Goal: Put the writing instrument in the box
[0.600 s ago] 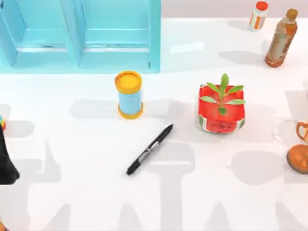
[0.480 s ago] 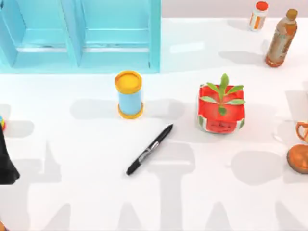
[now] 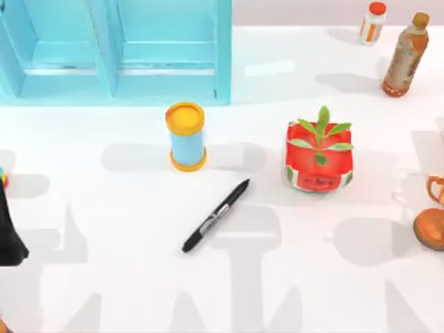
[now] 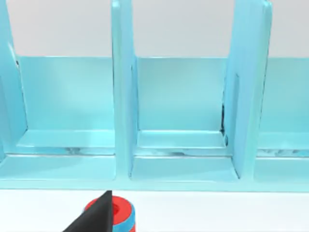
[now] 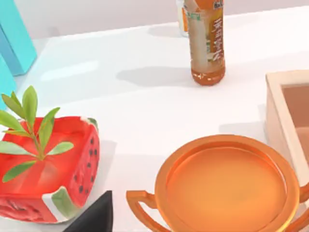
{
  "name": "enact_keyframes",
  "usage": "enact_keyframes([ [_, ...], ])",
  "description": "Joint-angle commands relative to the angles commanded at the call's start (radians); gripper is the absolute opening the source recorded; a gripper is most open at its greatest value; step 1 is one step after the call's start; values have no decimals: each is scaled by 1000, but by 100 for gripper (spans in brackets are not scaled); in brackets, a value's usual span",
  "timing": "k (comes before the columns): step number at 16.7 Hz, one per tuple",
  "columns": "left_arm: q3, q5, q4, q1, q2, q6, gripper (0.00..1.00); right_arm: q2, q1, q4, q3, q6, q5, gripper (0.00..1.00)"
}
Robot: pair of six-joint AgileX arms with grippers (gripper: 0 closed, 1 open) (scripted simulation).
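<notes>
At the table's left edge, the left pincer (image 3: 8,236) touches nothing.

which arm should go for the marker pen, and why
Probably the right. The marker pen lies near the table's middle, and the wooden box appears in the right wrist view beside the orange bowl, on the table's right side.

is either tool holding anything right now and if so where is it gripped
Nothing is held. The marker pen lies free on the table, no tool near it; the left arm sits at the left edge.
</notes>
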Motion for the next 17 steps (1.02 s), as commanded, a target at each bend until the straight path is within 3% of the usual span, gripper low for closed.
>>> enact_keyframes([
  [6,0,0,0,0,0,0,100,502,166,-279,415,302,-1,100],
  [17,0,0,0,0,0,0,100,1489,492,-778,1367,957,-12,100],
])
